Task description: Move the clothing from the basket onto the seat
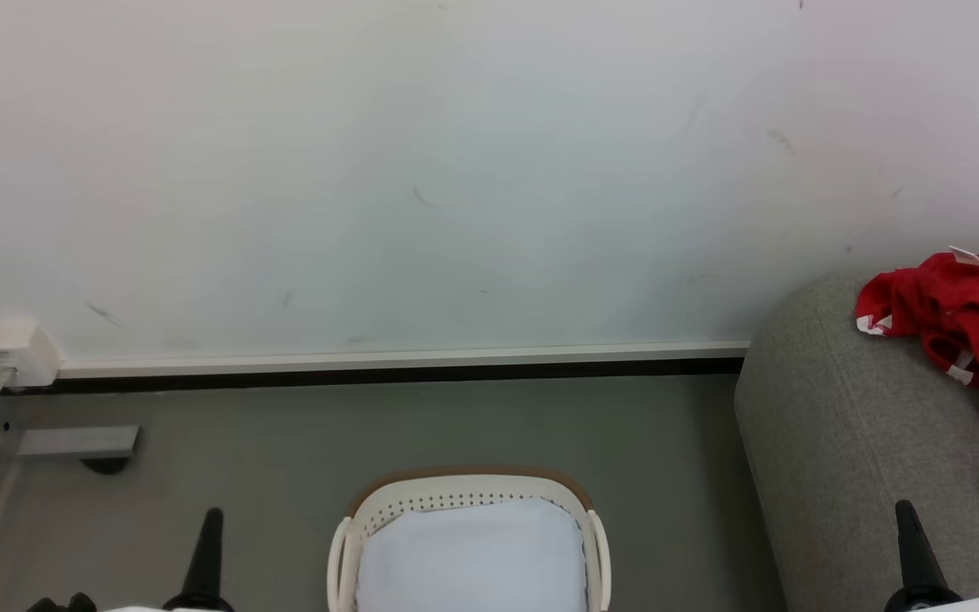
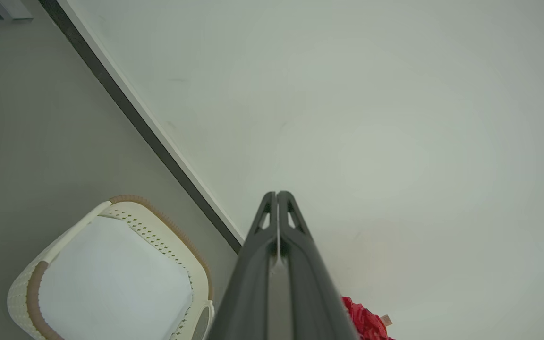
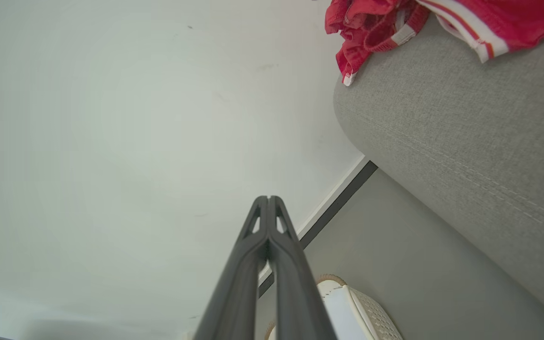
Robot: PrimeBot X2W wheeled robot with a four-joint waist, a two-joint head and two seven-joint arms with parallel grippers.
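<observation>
**Head view.** The basket [image 1: 468, 484], oval and white with a brown rim and perforated sides, stands on the grey floor [image 1: 285, 442] at lower centre. It sits short of the baseboard [image 1: 404, 359] along the foot of the pale wall [image 1: 455, 170]. A pale lining [image 1: 472, 552] lies smooth across the basket's interior.

To the robot's right, apart from the basket, rises the rounded end of the light-grey seat [image 1: 838, 450]. The clothing [image 1: 957, 310], bright red with white stripes and cuff bands, lies crumpled on top of the seat near the wall. One striped part trails down along the picture's right edge.

The left hand [image 1: 213, 512] rises at lower left, over the floor beside the basket. The right hand [image 1: 904, 507] rises at lower right, before the seat's fabric and below the clothing. Both stand apart from basket and clothing. A small white box [image 1: 12, 350] is fixed low on the wall at far left.

**Left wrist view.** The two dark fingers lie pressed together, tips meeting: the hand is closed and empty. The basket shows at lower left, and a scrap of red clothing shows beside the fingers at the bottom edge.

**Right wrist view.** This hand's tips also meet, closed on nothing. The clothing lies at the top on the seat's rounded, seamed edge, with a white-banded cuff drooping over it. A corner of the basket shows at the bottom.
</observation>
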